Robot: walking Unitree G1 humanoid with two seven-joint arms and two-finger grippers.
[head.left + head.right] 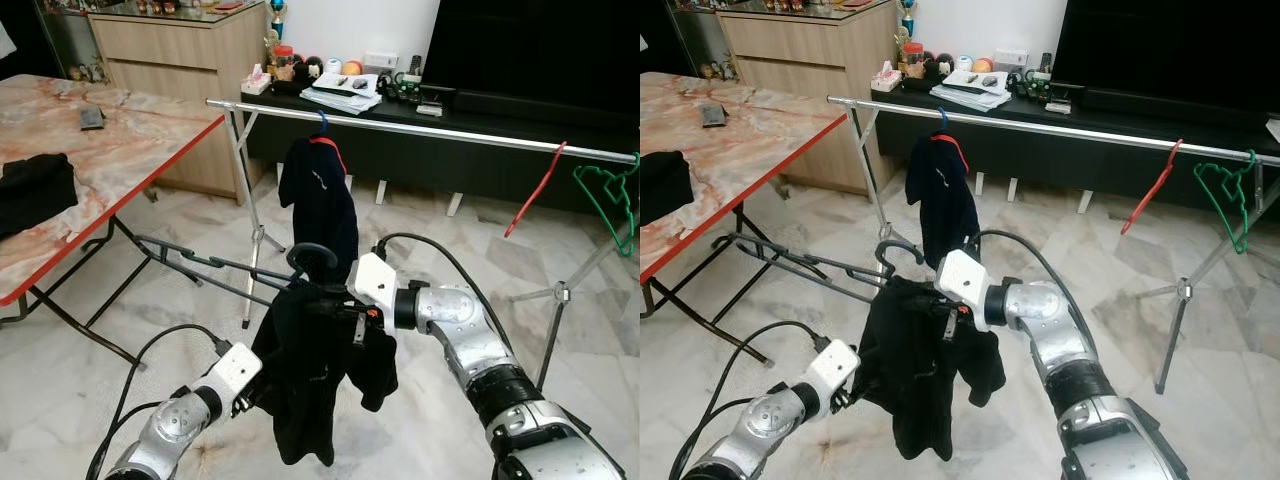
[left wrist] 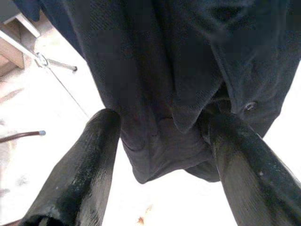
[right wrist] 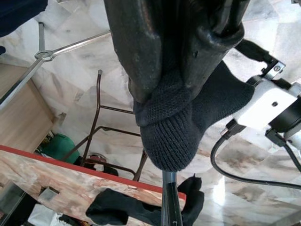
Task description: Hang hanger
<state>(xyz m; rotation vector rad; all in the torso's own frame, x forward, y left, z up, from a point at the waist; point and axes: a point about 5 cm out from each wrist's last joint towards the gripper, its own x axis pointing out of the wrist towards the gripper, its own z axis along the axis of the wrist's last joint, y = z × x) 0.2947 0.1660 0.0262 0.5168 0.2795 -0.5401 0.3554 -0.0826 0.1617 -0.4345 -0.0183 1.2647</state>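
Your right hand [image 1: 330, 300] grips the hanger [image 1: 312, 262], its black shirt [image 1: 305, 385] drooping; left hand [image 1: 262, 395] spread open against the cloth.

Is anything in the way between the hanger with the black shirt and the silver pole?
Nothing blocks it. The right gripper holds the hanger below the rail. The dark garment already hanging takes one spot; bare rail lies beside it.

Right arm: silver, bent at the elbow, forearm reaching toward the robot's left at mid-height.
Right gripper [image 3: 183, 75]: black fingers closed together, clamped on the black garment on a hanger [image 1: 315, 350].
Left arm: low, angled forward and up from the lower left.
Left gripper [image 2: 160, 155]: fingers spread apart, the garment's hanging cloth between them.
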